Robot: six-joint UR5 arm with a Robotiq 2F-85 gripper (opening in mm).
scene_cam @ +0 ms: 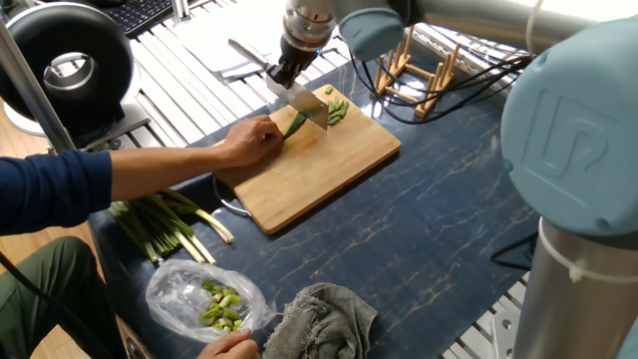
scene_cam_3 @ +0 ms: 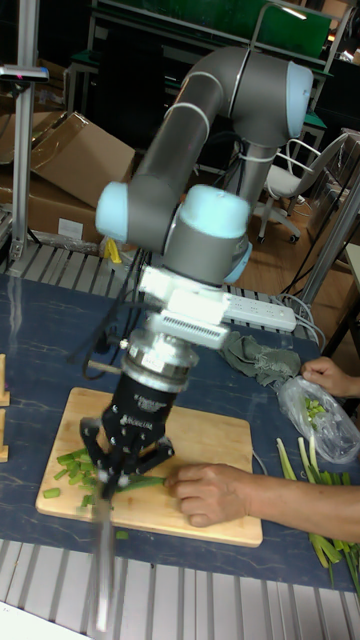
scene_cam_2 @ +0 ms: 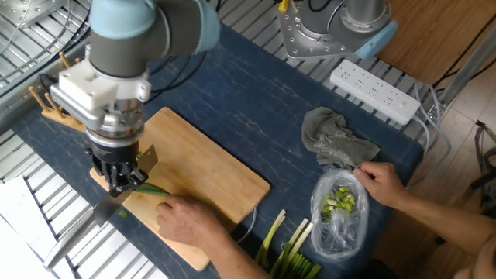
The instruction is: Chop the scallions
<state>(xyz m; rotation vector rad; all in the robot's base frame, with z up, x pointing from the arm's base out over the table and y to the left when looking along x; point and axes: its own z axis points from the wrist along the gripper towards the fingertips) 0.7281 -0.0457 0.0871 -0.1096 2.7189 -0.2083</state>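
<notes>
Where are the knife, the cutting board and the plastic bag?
knife (scene_cam: 307,104): one fixed view, flat of the blade.
cutting board (scene_cam_2: 209,167): the other fixed view, bare middle of the wood.
plastic bag (scene_cam: 184,291): one fixed view, its clear upper wall.
</notes>
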